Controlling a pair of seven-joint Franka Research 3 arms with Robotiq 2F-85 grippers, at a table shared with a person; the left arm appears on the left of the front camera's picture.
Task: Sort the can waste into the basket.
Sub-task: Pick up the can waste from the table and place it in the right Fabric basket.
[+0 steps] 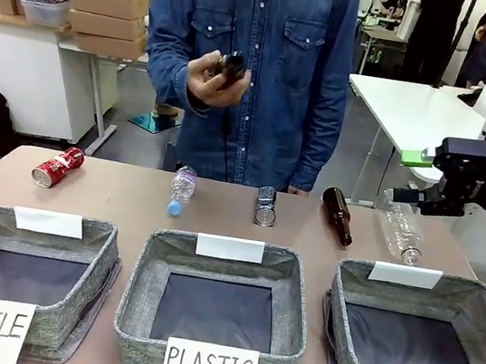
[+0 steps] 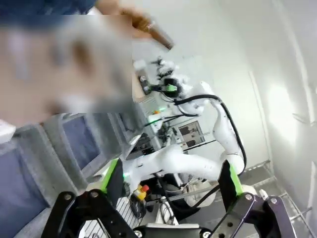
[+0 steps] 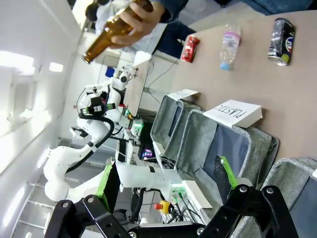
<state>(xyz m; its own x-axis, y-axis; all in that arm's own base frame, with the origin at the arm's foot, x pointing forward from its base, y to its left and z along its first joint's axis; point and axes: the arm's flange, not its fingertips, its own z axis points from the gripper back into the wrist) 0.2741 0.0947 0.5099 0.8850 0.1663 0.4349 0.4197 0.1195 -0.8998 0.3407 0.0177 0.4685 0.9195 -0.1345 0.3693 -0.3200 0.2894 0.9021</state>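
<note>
Note the right end effector (image 1: 413,177) spread and empty, raised beyond the grey fabric basket signed "CAN" (image 1: 473,297). Look left of it, mid-row on the brown worktop (image 1: 218,224), for the dark blue-black metal can with silver end (image 1: 265,206), long axis front to back, nearer this arm. Find the dented red metal can (image 1: 57,166) far left, slanted, nearer the left end effector (image 2: 171,186), likewise spread and empty.

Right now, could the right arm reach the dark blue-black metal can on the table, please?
Probably yes: the right gripper hovers open at the far right, and the dark blue-black metal can lies uncovered. A brown glass bottle and a clear plastic bottle lie between them, so coming from above looks safest.
</note>
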